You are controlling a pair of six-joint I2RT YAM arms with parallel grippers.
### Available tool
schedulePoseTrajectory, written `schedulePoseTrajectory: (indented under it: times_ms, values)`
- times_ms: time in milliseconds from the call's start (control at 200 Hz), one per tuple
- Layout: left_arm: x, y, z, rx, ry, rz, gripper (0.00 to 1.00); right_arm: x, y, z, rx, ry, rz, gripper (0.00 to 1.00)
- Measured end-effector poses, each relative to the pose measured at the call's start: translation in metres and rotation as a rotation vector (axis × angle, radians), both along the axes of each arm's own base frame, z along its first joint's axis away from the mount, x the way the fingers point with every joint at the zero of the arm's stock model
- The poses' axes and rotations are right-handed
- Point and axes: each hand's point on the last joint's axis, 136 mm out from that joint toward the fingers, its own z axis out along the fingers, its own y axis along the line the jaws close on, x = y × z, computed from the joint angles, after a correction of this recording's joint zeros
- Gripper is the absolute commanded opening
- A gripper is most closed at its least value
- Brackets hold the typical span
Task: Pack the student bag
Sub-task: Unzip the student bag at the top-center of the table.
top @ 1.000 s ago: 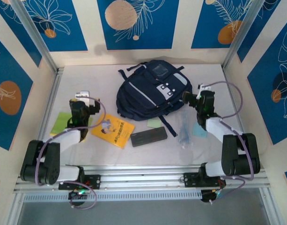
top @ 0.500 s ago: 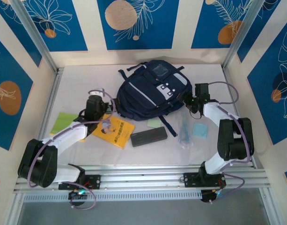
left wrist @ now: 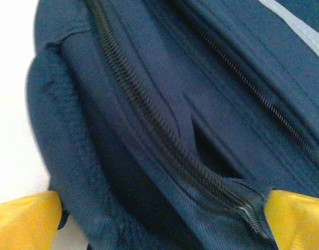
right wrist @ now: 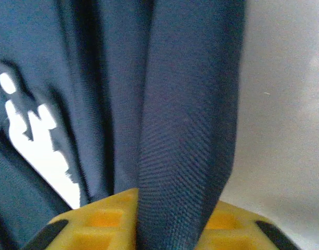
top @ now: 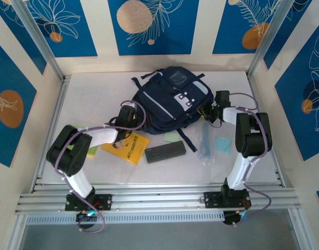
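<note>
The student bag (top: 172,101) is flanked: left end effector (left wrist: 159,219) spread wide at 8 o'clock; right end effector (top: 206,111), 3 o'clock, nearly closed.

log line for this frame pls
left gripper: open, straddling student bag zipper seam | right gripper: at bag's right edge, fabric over finger, nearly closed | yellow book, black case: on table, unpacked

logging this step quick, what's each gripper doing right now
Left gripper: open, fingers either side of the zipper on the large dark navy fabric backpack.
Right gripper: closed on a fold of that backpack.
</note>
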Motion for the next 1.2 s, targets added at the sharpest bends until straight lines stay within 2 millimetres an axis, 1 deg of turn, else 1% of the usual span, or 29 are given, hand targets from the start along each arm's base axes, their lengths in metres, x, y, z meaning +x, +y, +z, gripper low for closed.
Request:
schedulePoseTrajectory:
  times_ms: [65,160,230,295,395,470,525,590,690,765,815,865,900,930,980,1035,1080,1180,1200]
  values:
    - [0.012,-0.006,-0.002,0.019,-0.010,-0.017,1.00,0.002,0.000,0.006,0.032,-0.016,-0.008,0.00]
    - [0.039,-0.017,0.002,0.054,-0.044,-0.049,1.00,-0.002,0.000,0.021,0.075,-0.043,-0.021,0.00]
    - [0.061,-0.023,0.007,0.079,-0.077,-0.069,1.00,-0.010,0.005,0.038,0.113,-0.052,-0.025,0.00]
    - [0.078,-0.023,0.013,0.100,-0.105,-0.081,1.00,-0.013,0.009,0.052,0.136,-0.059,-0.035,0.00]
    - [0.092,-0.018,0.025,0.136,-0.127,-0.099,1.00,-0.017,0.019,0.070,0.175,-0.053,-0.047,0.00]
    - [0.093,-0.014,0.034,0.169,-0.129,-0.116,1.00,-0.016,0.027,0.076,0.203,-0.033,-0.061,0.00]
    - [0.087,-0.012,0.040,0.183,-0.114,-0.139,1.00,-0.017,0.033,0.077,0.220,-0.009,-0.076,0.00]
    - [0.072,-0.013,0.056,0.174,-0.102,-0.180,1.00,-0.017,0.042,0.080,0.243,0.019,-0.088,0.00]
    - [0.037,-0.023,0.099,0.113,-0.119,-0.252,0.99,-0.013,0.061,0.086,0.276,0.048,-0.084,0.00]
    - [0.006,-0.038,0.140,0.060,-0.163,-0.317,0.98,-0.011,0.076,0.090,0.298,0.058,-0.081,0.00]
    - [-0.013,-0.048,0.165,0.022,-0.198,-0.353,0.97,-0.011,0.082,0.091,0.314,0.070,-0.093,0.00]
    - [-0.029,-0.057,0.181,-0.013,-0.225,-0.387,0.94,-0.011,0.085,0.090,0.325,0.082,-0.110,0.00]
    - [-0.039,-0.063,0.187,-0.037,-0.233,-0.408,0.92,-0.011,0.087,0.088,0.334,0.092,-0.124,0.00]
    - [-0.046,-0.067,0.188,-0.055,-0.233,-0.421,0.90,-0.011,0.090,0.087,0.341,0.100,-0.136,0.00]
    - [-0.054,-0.076,0.182,-0.081,-0.215,-0.438,0.84,-0.011,0.091,0.086,0.351,0.111,-0.158,0.00]
    - [-0.060,-0.086,0.164,-0.094,-0.177,-0.455,0.80,-0.011,0.092,0.085,0.359,0.123,-0.181,0.00]
    - [-0.063,-0.094,0.144,-0.108,-0.128,-0.454,0.78,-0.011,0.094,0.085,0.368,0.130,-0.195,0.00]
    - [-0.064,-0.109,0.101,-0.118,-0.034,-0.449,0.69,-0.011,0.100,0.086,0.387,0.138,-0.209,0.00]
    - [-0.063,-0.112,0.095,-0.115,-0.026,-0.452,0.67,-0.011,0.101,0.087,0.390,0.139,-0.210,0.00]
